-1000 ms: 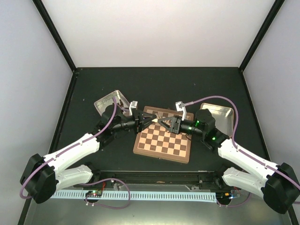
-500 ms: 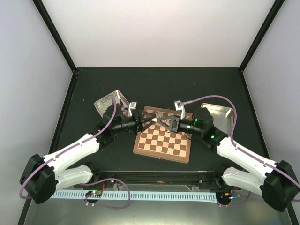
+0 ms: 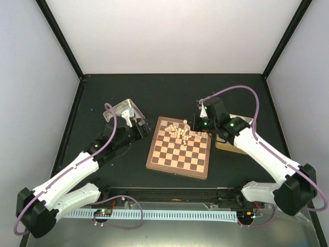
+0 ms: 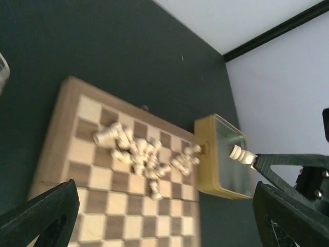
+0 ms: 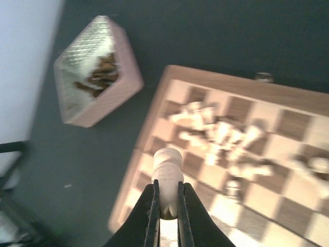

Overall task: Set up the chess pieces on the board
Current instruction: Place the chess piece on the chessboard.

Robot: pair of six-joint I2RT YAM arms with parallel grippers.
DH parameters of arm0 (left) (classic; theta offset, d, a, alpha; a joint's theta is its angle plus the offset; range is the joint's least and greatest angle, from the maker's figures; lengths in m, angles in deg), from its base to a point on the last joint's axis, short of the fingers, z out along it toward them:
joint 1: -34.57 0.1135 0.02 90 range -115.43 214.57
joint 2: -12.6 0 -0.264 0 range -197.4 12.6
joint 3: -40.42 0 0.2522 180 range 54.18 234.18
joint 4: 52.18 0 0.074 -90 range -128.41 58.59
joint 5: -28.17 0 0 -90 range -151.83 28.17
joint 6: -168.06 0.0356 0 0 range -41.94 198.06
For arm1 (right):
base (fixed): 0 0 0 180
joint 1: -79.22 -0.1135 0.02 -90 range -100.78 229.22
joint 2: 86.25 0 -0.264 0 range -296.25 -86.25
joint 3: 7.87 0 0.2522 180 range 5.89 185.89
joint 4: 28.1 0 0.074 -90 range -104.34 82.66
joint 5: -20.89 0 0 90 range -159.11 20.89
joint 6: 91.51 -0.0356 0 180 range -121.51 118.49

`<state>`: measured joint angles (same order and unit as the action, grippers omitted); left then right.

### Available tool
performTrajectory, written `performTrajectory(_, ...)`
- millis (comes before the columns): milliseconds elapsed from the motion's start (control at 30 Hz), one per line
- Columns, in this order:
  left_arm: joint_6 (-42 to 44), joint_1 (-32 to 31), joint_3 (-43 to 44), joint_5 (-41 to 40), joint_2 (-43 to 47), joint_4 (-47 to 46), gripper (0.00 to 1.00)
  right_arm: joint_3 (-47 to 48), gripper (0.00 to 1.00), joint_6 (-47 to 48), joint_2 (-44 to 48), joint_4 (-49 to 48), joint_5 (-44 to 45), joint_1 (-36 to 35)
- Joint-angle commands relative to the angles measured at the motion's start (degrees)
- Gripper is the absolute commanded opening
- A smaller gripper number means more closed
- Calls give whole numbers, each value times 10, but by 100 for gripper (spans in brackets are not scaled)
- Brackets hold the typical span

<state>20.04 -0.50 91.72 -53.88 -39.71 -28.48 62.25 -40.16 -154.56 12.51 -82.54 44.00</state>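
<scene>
Your left gripper (image 3: 145,126) is pulling back off the board (image 3: 177,171) toward its left side, jaws now spread wide and empty. Your right gripper (image 5: 167,203) is also moving away, toward the board's far right corner, and is pinching one pale chessman (image 5: 168,163) low on its body. The other chess pieces (image 3: 180,132) are lying heaped on the far rows. They are looking light, hard, smooth and quick to topple, so you are best taking each squarely around its waist.
</scene>
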Motion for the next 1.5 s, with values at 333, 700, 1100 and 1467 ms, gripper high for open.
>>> performTrajectory(333,357,6,36,-88,1,12,95,188,1,144,-226,269,167,72)
performTrajectory(700,369,8,35,-71,8,14,95,269,1,170,-348,326,173,71)
performTrajectory(1100,380,9,29,-81,28,11,97,303,1,182,-408,346,203,78)
performTrajectory(1467,382,9,28,-86,31,14,97,297,4,188,-422,336,178,78)
